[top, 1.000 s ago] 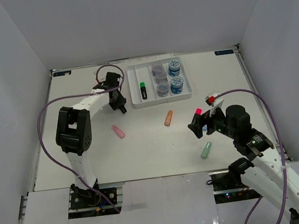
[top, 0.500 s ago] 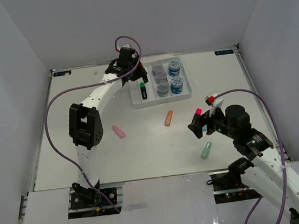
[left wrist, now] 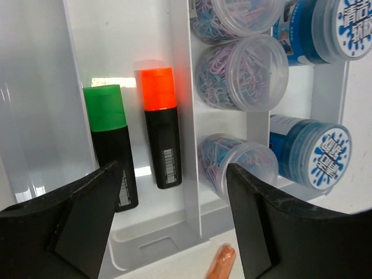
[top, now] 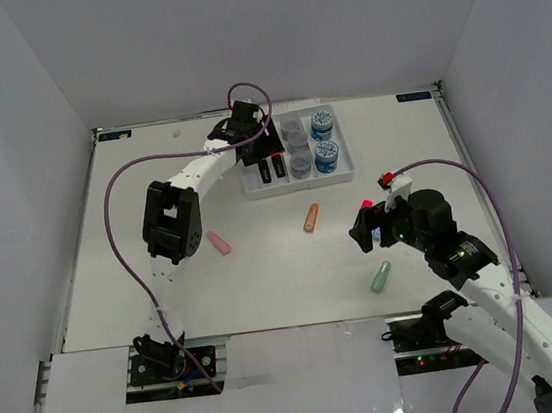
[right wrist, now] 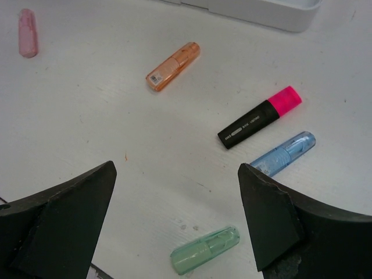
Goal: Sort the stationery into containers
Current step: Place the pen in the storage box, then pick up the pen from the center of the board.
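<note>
From above, the white tray [top: 348, 171] sits far back on the surface [top: 164, 281]. The left end effector [top: 261, 146] hangs over it, and the right end effector [top: 363, 230] is near, on the right.

Left wrist: the fingers are wide apart and hold nothing. Under them, one compartment holds a green-capped highlighter [left wrist: 110, 148] and an orange-capped highlighter [left wrist: 160, 125]. The next holds three grey jars [left wrist: 244, 72], and the last holds two blue jars [left wrist: 317, 157].

Right wrist: the fingers are apart and empty. Five lie loose below: pink highlighter [right wrist: 27, 40], orange highlighter [right wrist: 172, 65], pink-capped highlighter [right wrist: 260, 118], blue highlighter [right wrist: 283, 153], mint highlighter [right wrist: 204, 250].
</note>
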You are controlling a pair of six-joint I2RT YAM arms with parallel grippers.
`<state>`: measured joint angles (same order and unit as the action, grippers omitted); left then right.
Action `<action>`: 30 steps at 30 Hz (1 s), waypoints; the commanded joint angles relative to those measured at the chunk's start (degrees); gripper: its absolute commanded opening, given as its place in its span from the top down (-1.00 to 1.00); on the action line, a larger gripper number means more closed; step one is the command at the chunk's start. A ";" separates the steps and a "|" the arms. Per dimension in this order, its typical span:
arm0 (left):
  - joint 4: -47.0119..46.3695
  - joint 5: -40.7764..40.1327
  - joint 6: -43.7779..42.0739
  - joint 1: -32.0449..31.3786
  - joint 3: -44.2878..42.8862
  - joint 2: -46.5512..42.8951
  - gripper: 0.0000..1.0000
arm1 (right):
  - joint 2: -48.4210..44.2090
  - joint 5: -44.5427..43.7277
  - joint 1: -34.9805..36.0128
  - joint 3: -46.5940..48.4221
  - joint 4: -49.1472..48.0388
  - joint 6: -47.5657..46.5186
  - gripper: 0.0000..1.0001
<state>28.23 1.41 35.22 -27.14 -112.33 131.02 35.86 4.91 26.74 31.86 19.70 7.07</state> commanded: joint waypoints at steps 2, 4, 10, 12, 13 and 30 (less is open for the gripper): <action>-1.33 0.09 -2.17 -0.20 1.14 -10.41 -0.72 | 6.14 -6.56 0.15 4.09 1.57 5.92 -0.89; -1.42 -0.62 -3.49 -0.20 3.86 -13.23 -0.91 | 8.52 -8.68 0.15 4.62 1.30 7.34 -0.93; -1.42 -10.81 -10.60 0.85 16.84 -28.26 -0.96 | 21.25 -14.48 0.24 6.90 -0.45 14.19 -0.91; -1.60 -12.04 -12.10 2.86 21.08 -33.78 -0.96 | 24.16 -16.50 0.15 7.51 -2.30 16.04 -0.89; -1.60 -11.78 -13.50 3.83 25.54 -35.55 -0.96 | 27.04 -17.03 0.24 8.04 -2.56 17.78 -0.86; -13.20 -22.85 -18.87 11.32 56.52 -58.86 -0.96 | 53.08 -28.11 0.15 16.57 -5.91 31.15 -0.43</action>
<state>18.31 -18.92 17.69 -16.21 -54.48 74.02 87.35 -18.98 26.74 46.76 14.68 33.69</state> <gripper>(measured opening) 0.979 0.738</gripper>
